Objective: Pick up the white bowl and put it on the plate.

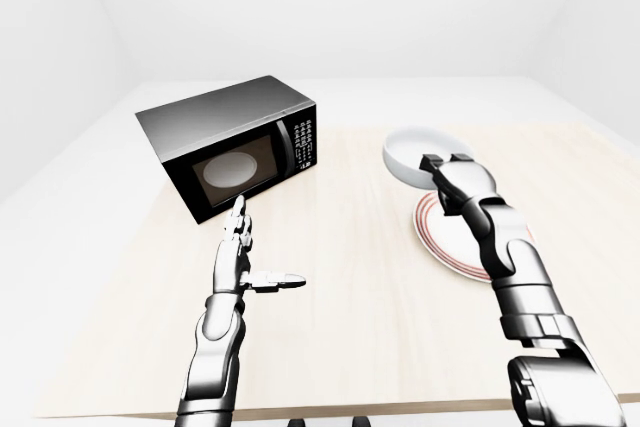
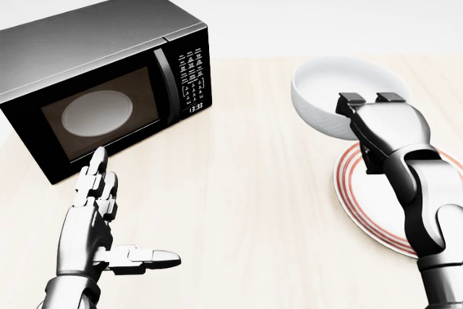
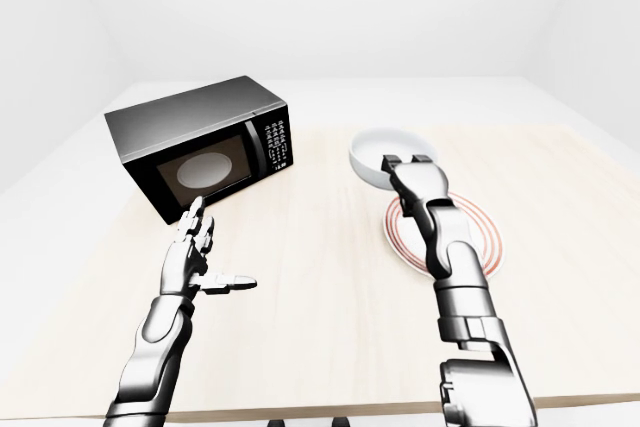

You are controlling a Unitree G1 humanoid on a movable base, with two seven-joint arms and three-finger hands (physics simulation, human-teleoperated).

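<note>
The white bowl (image 2: 325,92) is at the upper right of the head view, its near side overlapping the top edge of the red-ringed plate (image 2: 362,200). My right hand (image 2: 370,100) reaches over the plate, and its fingers (image 2: 351,99) hook over the bowl's near rim, closed on it. I cannot tell whether the bowl rests on the table or hangs just above it. My left hand (image 2: 123,215) is open and empty at the lower left, fingers up and thumb out to the right, far from the bowl.
A black microwave (image 2: 101,56) with its door shut stands at the upper left of the light wooden table (image 2: 246,179), just above my left hand. The table's near edge shows at the bottom of the left-eye view (image 1: 400,410).
</note>
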